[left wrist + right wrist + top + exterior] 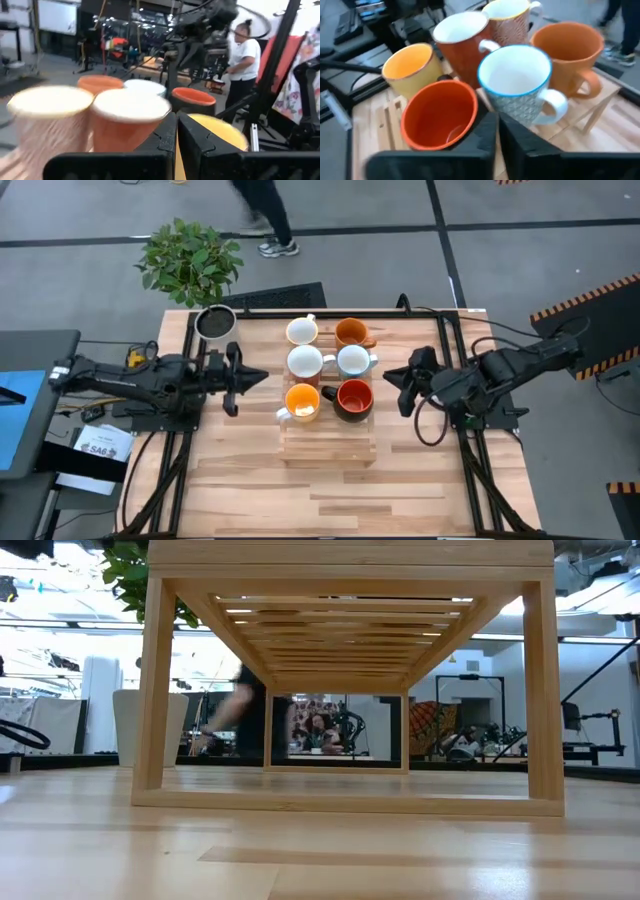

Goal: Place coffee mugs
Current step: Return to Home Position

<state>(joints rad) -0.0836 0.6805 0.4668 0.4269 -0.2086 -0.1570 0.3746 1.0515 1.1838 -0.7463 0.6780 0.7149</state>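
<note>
- Left gripper is held just off the left side of the shelf. Its fingers are pressed almost together and grip nothing.
- Right gripper is held just off the shelf's right side. Its fingers are likewise closed and empty.
- You find all six coffee mugs upright on the shelf top, packed close in three rows of two.
- Row nearest the plant: patterned mug, white inside, on the left; orange mug on the right.
- Middle row: rust-walled mug, white inside, on the left; blue-rimmed mug on the right.
- Row farthest from the plant: yellow-orange mug on the left; red-orange mug, with a black handle, on the right.
- Surface: the table is pale wooden planking, and the shelf stands at its middle. A grey pot with a dark inside stands near the table corner by the plant, apart from the shelf.
- From table height, the shelf reads as an open wooden frame with a slatted top, resting flat on the planks.
- Room: the floor is grey with dark lines. A walking person passes beyond the plant. The left wrist view shows a standing person in a white top among stands and cables.
</note>
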